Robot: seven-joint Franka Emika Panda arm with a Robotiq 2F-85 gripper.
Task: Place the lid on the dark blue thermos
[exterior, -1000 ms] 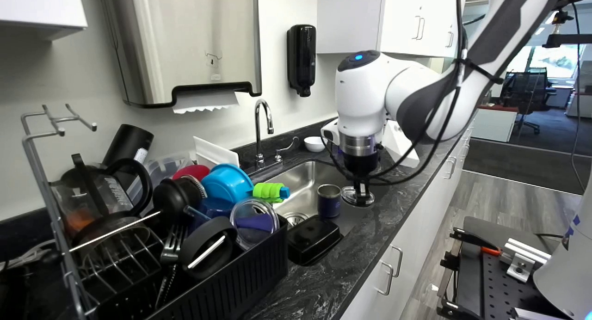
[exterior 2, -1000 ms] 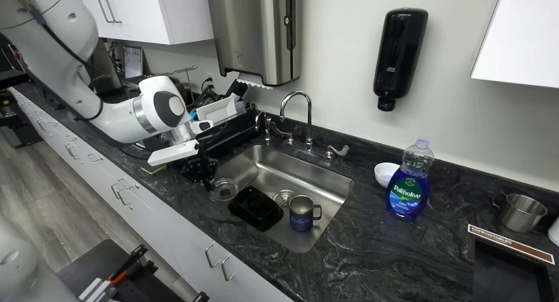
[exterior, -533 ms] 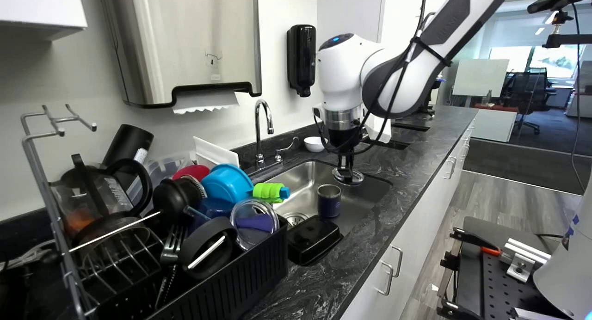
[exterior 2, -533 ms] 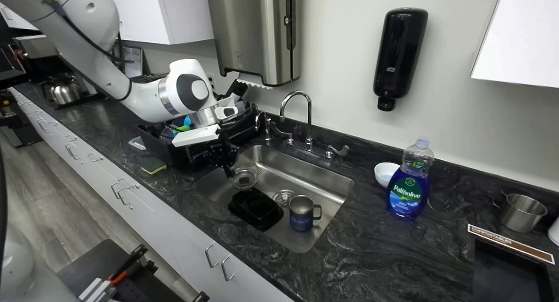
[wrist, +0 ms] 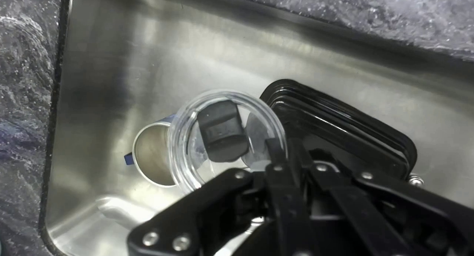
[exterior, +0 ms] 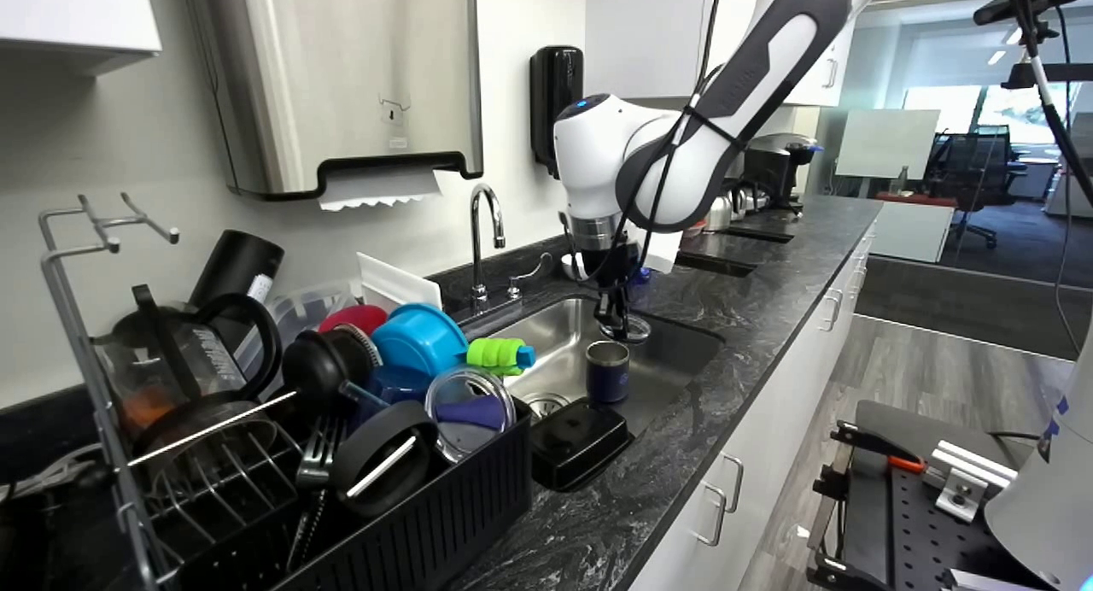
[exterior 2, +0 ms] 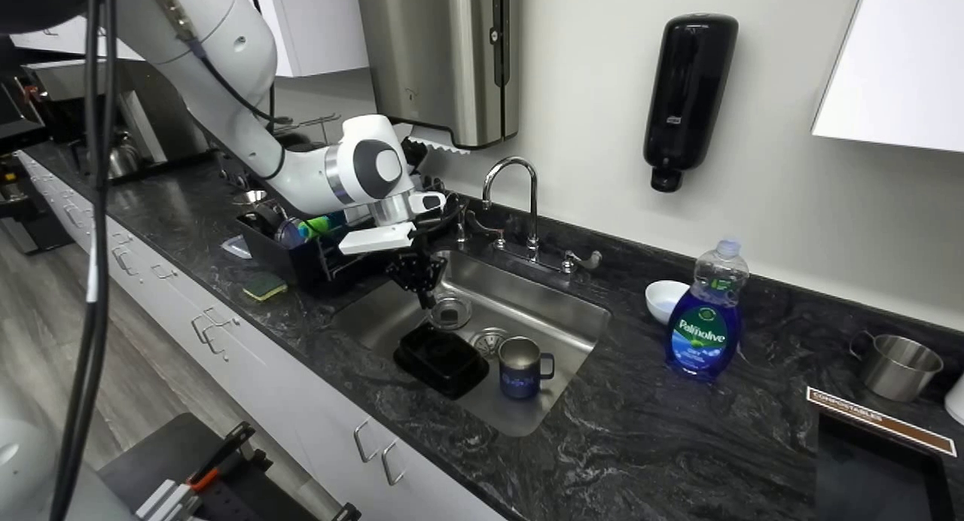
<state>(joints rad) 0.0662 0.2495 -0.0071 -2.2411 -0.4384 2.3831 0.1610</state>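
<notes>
The round clear lid with a dark slider [wrist: 224,132] is held by its rim in my gripper [wrist: 288,149], which is shut on it. The lid also shows in both exterior views [exterior: 636,329] [exterior 2: 452,312], roughly level and raised over the sink. The gripper is above it there [exterior: 611,322] [exterior 2: 426,301]. The dark blue thermos [exterior: 607,377] is a handled mug standing upright and open in the sink [exterior 2: 520,376]. In the wrist view the lid overlaps part of the thermos [wrist: 152,155], whose open mouth shows to the left. The lid is apart from the thermos.
A black container [exterior 2: 440,359] lies in the steel sink [wrist: 207,45] beside the thermos. The faucet [exterior 2: 533,212] rises at the back. A full dish rack [exterior: 478,497] stands beside the sink. A soap bottle [exterior 2: 700,329] and white bowl [exterior 2: 665,299] stand on the counter.
My gripper has carried the lid from above the counter beside the sink to over the basin, closer to the thermos. The thermos and the black container have not moved.
</notes>
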